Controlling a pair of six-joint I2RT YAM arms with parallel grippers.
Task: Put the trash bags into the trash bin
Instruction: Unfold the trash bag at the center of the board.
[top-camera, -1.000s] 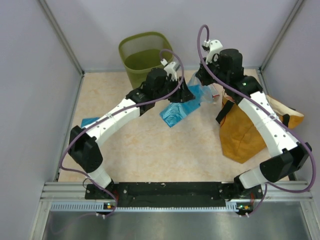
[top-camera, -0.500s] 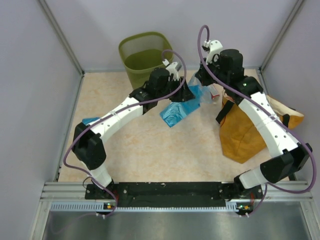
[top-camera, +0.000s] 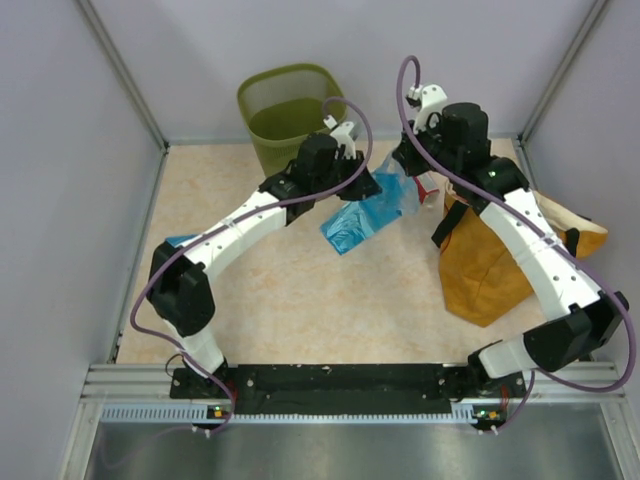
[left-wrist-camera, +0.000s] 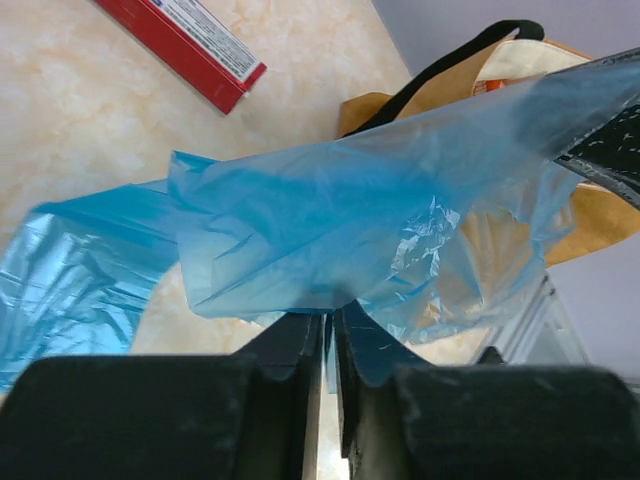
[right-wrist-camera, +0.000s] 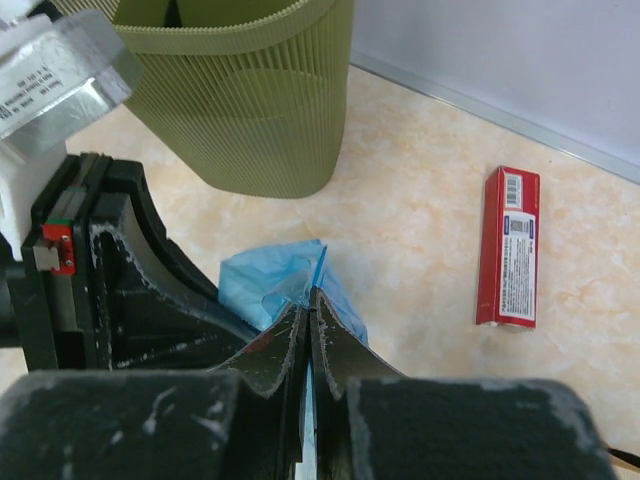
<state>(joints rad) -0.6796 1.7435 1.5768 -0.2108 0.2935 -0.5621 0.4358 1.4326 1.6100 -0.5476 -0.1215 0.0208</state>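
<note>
Beige marbled tabletop (top-camera: 300, 300) lies below. Left gripper (left-wrist-camera: 328, 325) and right gripper (right-wrist-camera: 308, 312) both pinch the crinkly translucent light-blue plastic trash bag (top-camera: 372, 212), held mid-frame. This looks like the handover step, from the right gripper to the left. Next it should swing up-left over the olive-green ribbed plastic trash bin (top-camera: 265, 150), then be released.

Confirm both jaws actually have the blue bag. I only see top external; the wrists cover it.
Observer: Left wrist shows the left jaws shut on the trash bag, film pinched between them.
Operator: Right side?
Observer: Right wrist shows the right jaws shut on its blue film too.
Operator: Anything loose nearby?
Observer: A red box lies flat on the table, apart from the trash bin.
</note>
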